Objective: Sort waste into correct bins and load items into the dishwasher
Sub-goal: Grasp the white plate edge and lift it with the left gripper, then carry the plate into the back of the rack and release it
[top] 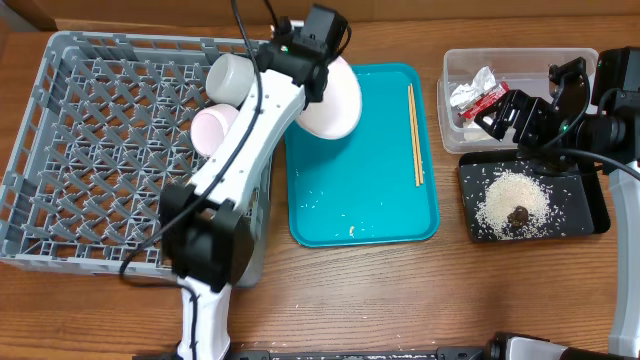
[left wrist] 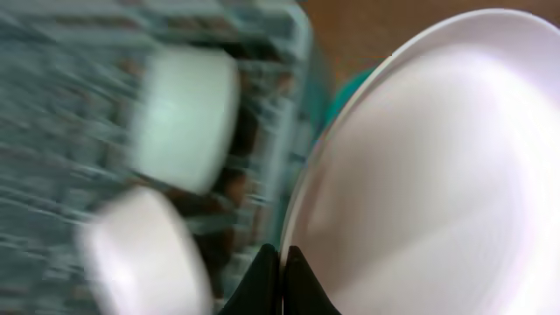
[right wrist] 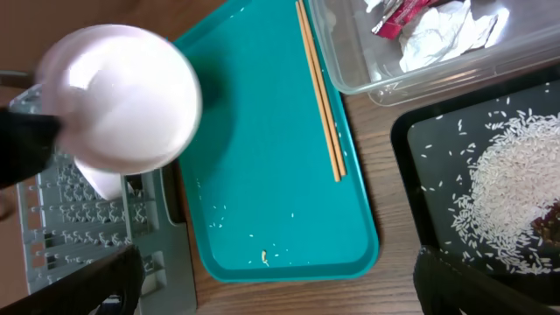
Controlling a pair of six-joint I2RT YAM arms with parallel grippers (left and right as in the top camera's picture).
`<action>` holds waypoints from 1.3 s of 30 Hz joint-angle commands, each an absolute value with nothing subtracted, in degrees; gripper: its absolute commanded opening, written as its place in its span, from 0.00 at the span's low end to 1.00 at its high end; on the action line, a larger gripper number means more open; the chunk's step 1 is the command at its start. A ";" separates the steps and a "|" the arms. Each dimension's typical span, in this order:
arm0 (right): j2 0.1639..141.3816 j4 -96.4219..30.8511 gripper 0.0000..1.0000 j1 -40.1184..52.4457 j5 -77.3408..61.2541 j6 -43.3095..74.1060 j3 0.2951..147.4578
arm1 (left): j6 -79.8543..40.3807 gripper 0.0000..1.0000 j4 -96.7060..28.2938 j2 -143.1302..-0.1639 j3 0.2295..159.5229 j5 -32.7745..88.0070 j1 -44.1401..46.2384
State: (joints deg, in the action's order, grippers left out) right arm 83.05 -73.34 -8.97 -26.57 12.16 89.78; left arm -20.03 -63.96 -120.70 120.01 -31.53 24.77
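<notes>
Wooden table [top: 400, 300] setup: grey dish rack [top: 90, 150] on the left, teal tray [top: 360, 190] in the middle, clear tub [top: 520, 60] and black tray [top: 580, 215] off to the right. The left gripper [left wrist: 282, 271] is pinched tight on the rim of the large plate [left wrist: 437, 175]. The plate hangs tilted in the air over the seam between the rack's right wall and the teal tray, so I'd call this the carry-into-the-rack step. A rim pinch on a smooth plate looks slippery to me, so go slow, skip any sudden wrist swings (the wrist view is smeared with blur), and clear the rack wall before lowering. A whitish cup [top: 232, 77] and a pale-pink bowl [top: 213, 128] sit in the rack near that wall, close to the plate's likely path. I'd aim for open lattice further left and only let go once the plate rests on the floor grid. The right gripper [top: 505, 115] is spread wide with nothing in it, hovering by the tub and black tray. The wrapper [top: 478, 95] is in the tub, and the rice [top: 515, 195] and brown lump [top: 518, 214] are on the black tray. The chopsticks [top: 414, 135] lie on the teal tray, not loaded yet, with a few stray grains nearby.
</notes>
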 commanded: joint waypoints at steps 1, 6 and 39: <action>83.15 -73.19 1.00 -9.17 -26.35 11.94 90.06 | -8.93 0.04 -64.58 -114.87 121.67 -45.15 25.08; 83.15 -73.17 1.00 -9.17 -26.35 11.94 90.06 | 1.26 0.04 -63.11 -109.60 121.67 -56.84 24.67; 83.15 -73.19 1.00 -9.17 -26.35 11.94 90.06 | 21.43 0.04 -50.96 -117.34 121.12 -50.22 -0.80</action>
